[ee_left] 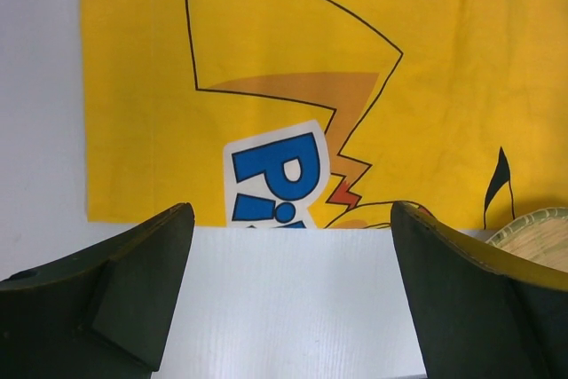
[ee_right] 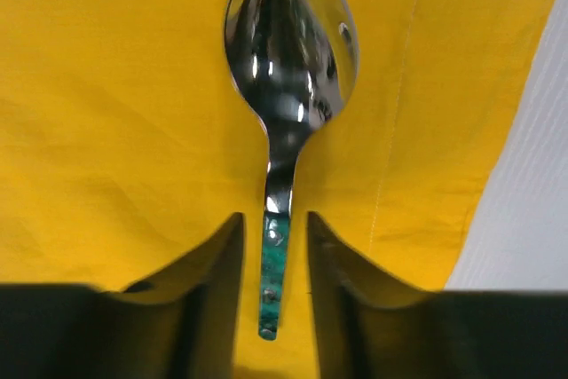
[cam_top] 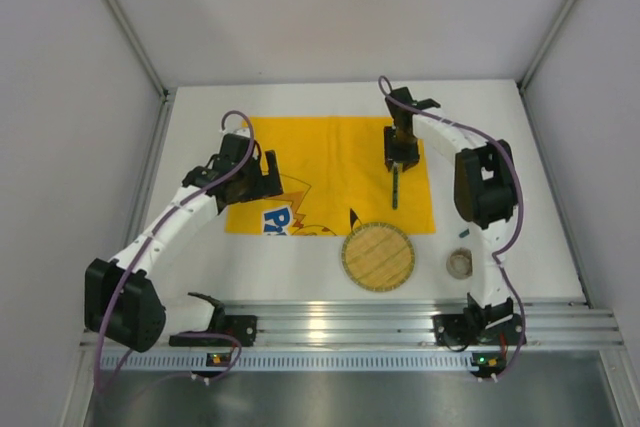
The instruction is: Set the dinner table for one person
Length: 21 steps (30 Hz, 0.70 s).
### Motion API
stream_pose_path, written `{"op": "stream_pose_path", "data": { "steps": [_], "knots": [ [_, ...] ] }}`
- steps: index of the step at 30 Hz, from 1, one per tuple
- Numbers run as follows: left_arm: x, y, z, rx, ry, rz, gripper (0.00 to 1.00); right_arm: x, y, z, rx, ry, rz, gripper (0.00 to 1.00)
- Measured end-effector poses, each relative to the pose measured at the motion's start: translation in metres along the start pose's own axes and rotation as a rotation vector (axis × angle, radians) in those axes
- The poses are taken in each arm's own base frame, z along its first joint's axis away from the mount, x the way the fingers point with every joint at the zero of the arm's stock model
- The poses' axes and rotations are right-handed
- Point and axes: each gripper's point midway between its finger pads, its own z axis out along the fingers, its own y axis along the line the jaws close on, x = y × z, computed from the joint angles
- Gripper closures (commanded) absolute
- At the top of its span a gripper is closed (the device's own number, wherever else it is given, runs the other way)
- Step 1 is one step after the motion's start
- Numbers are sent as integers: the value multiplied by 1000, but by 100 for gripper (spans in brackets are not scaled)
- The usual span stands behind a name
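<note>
A spoon [ee_right: 288, 51] with a shiny bowl and a green handle lies flat on the yellow printed mat [ee_right: 106, 130], near the mat's right edge [cam_top: 395, 187]. My right gripper [ee_right: 275, 228] straddles the handle, open, with a narrow strip of yellow showing on each side of it. In the top view the right gripper [cam_top: 401, 159] hovers over the spoon's far end. My left gripper [ee_left: 293, 246] stands wide open with nothing between its fingers, well above the white dinner table [ee_left: 293, 308] at the mat's near left edge [cam_top: 262, 175].
A round woven placemat [cam_top: 378, 256] overlaps the yellow mat's [cam_top: 330, 162] near right corner; its edge shows in the left wrist view [ee_left: 537, 232]. A small beige cup [cam_top: 459, 264] stands to its right. Grey walls enclose the dinner table [cam_top: 500, 117]; an aluminium rail runs along the front.
</note>
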Motion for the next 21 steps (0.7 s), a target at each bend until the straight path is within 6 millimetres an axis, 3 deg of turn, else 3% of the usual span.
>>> {"op": "stream_pose_path", "data": {
  "steps": [1,6,8,9,12,15,16,18,19,21],
  "knots": [
    [3,2,-2,-4,1,-3,2,-1,0,0,3,-3,0,45],
    [10,7,-3,-18,21,-3,2,-7,-13,-6,53,-28,-2,27],
    [11,7,-3,-19,23,-2,2,-6,-25,-14,76,-39,13,13],
    [11,7,-3,-19,24,-2,2,-5,-36,-21,84,-50,33,1],
    [13,7,1,-19,38,1,2,0,-91,-54,111,-83,153,0],
    [18,6,9,-19,67,3,2,10,-185,-92,178,-163,388,0],
    [20,5,12,-17,78,4,2,22,-221,-104,216,-183,488,0],
    [23,3,19,-12,97,4,3,52,-268,-115,274,-198,648,0],
    [25,2,22,-7,108,4,3,73,-283,-116,293,-181,719,0],
    [29,0,29,-4,131,6,3,107,-288,-107,299,-124,800,0]
  ]
}}
